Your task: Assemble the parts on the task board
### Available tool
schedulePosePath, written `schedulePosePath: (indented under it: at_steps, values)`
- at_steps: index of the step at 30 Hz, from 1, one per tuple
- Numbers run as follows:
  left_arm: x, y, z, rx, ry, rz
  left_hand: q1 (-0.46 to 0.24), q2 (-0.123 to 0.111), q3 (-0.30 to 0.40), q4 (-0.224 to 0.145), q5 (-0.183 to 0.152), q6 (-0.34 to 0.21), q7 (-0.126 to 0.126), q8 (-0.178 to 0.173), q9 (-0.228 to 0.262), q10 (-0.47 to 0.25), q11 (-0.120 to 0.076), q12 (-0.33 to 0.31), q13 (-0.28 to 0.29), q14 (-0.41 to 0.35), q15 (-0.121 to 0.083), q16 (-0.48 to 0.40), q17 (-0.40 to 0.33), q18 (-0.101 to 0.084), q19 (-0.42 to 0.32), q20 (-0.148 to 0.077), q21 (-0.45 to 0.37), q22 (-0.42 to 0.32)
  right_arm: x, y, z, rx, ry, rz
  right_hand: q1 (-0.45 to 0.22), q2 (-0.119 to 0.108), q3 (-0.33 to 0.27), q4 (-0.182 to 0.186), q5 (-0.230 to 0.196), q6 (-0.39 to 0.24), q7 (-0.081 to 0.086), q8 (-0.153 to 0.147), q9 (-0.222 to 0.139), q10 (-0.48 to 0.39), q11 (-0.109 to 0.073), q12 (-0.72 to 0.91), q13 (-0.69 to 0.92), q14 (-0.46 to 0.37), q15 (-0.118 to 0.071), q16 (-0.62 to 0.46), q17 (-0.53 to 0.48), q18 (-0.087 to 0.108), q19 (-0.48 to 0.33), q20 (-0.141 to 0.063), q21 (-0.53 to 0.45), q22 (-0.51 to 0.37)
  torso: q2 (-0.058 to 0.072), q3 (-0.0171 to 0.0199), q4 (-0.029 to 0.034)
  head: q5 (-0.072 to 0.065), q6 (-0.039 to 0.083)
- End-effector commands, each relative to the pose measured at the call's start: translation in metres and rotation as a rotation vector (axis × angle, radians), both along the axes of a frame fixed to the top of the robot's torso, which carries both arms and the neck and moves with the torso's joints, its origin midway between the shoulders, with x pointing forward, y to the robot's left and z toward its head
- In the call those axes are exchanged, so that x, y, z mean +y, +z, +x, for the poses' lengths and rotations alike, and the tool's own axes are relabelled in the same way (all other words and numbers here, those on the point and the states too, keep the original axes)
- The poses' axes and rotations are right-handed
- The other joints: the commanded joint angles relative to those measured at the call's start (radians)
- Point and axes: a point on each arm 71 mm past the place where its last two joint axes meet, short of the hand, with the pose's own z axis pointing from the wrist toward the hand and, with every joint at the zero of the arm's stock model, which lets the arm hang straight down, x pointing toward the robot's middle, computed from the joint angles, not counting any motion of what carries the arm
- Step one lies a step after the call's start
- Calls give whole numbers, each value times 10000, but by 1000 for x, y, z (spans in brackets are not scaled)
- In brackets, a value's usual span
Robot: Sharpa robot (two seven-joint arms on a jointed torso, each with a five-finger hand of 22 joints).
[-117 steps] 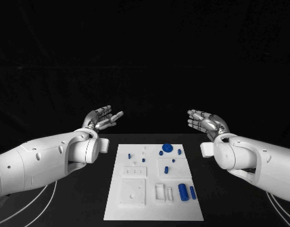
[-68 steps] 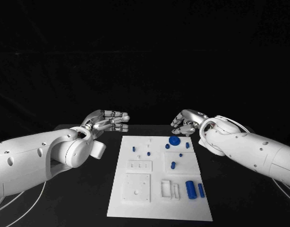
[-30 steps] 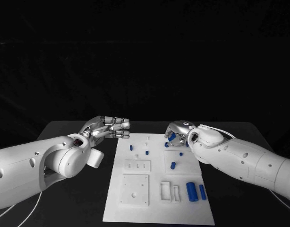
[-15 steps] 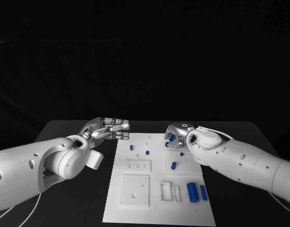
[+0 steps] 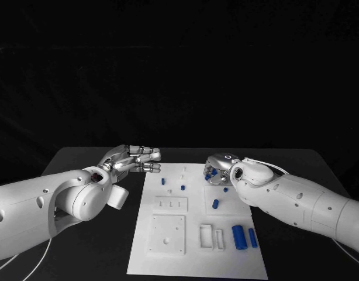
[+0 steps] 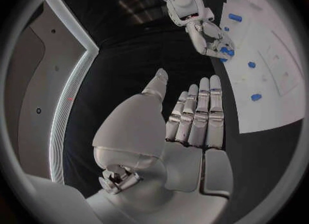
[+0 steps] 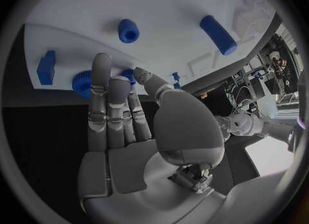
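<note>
The white task board (image 5: 167, 257) lies lengthwise in the middle of the table. My right hand (image 5: 220, 168) is low over its far right corner, at a round blue part (image 5: 210, 171). In the right wrist view the fingers (image 7: 103, 95) lie across that round part (image 7: 81, 83) with the thumb at its other side; a firm grip cannot be made out. My left hand (image 5: 133, 159) hovers just left of the board's far left corner, holding nothing, with its fingers (image 6: 200, 116) straight and together and the thumb apart. The left wrist view shows the right hand (image 6: 206, 31) with blue at its fingertips.
Small blue pegs (image 5: 162, 182) (image 5: 183, 188) stand on the board's far half, and a short one (image 5: 216, 204) lies mid-board. Two blue cylinders (image 5: 238, 237) (image 5: 252, 236) lie near the front right, beside white raised blocks (image 5: 168, 234). Black table shows on both sides.
My right hand has come a long way down onto the round blue part at the board's far right. The left hand has moved a short way at about the same height.
</note>
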Motion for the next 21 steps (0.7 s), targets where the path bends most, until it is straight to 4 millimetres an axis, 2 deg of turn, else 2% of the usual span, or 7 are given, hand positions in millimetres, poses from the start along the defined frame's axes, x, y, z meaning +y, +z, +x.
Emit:
schedulePosePath:
  at_steps: [1, 9, 11, 16, 19, 21]
  values:
    - [-3, 1, 0, -23, -178, -61, -48, 20, -34, 12, -13, -69, 11, 25, 15, 28, 23, 49, 17, -75, -16, -49, -11, -178, -55, 21, -35, -6, 0, -2, -1, 130, 19, -259, -118, -12, 134, 4, -56, 80, 15, 39, 1, 67, -17, 6, 14, -4, -68, 33, -1, 22, 303, -92, 85, 90, 27, -6, -8, -6, 8]
    - [-3, 1, 1, -2, -181, -45, -48, 20, -34, 12, -13, -69, 11, 25, 15, 28, 23, 49, 17, -75, -16, -49, -11, -178, -55, 21, -35, -6, 0, -2, -1, 17, 10, -318, -33, 62, 809, -14, -361, 261, -26, 43, 6, 592, -152, 6, 21, 2, -172, -20, -51, -108, 182, -205, 719, 838, 46, -5, 9, -33, 37]
    - [-3, 1, 1, 0, -181, -44, -48, 20, -34, 12, -13, -69, 11, 25, 15, 28, 23, 49, 17, -75, -16, -49, -11, -178, -55, 21, -35, -6, 0, -2, -1, -44, 3, -320, -19, 2, 1101, 5, -366, 272, -9, 40, 5, 646, -150, 6, 22, 25, -167, -40, -76, -130, 1, -210, 921, 1157, 60, -7, 8, -39, 57]
    - [-3, 1, 1, 4, -184, -43, -16, 28, -30, 58, -13, -53, 4, 27, 16, 20, 21, 48, 16, -70, -19, -47, -10, -182, -16, 16, -97, 0, 1, 1, -1, -377, -33, -196, 69, 69, 1239, 90, -587, 438, -72, 55, 14, 852, -229, 10, 27, 21, -202, -48, -87, -134, -92, -227, 1049, 1417, 77, -9, 23, -42, 85]
    - [-3, 1, 1, 5, -185, -42, -16, 28, -30, 58, -13, -53, 4, 27, 16, 20, 21, 48, 16, -70, -19, -47, -10, -182, -16, 16, -97, 0, 1, 4, -1, -745, -89, 20, 146, 236, 1356, 177, -1159, 681, -138, 62, 36, 1215, -340, 14, 42, 29, -256, -67, -103, -187, -115, -265, 1170, 1588, 76, -21, 31, -39, 89]
    - [-4, 1, 1, 6, -186, -41, -16, 28, -30, 58, -13, -53, 4, 27, 16, 20, 21, 48, 16, -70, -19, -47, -10, -182, -16, 16, -97, 0, 2, 6, -1, -971, -124, 198, 157, 261, 1532, 229, -1300, 824, -172, 53, 39, 1348, -383, 13, 42, 41, -294, -69, -104, -232, -178, -315, 1249, 1737, 78, -26, 38, -35, 128]
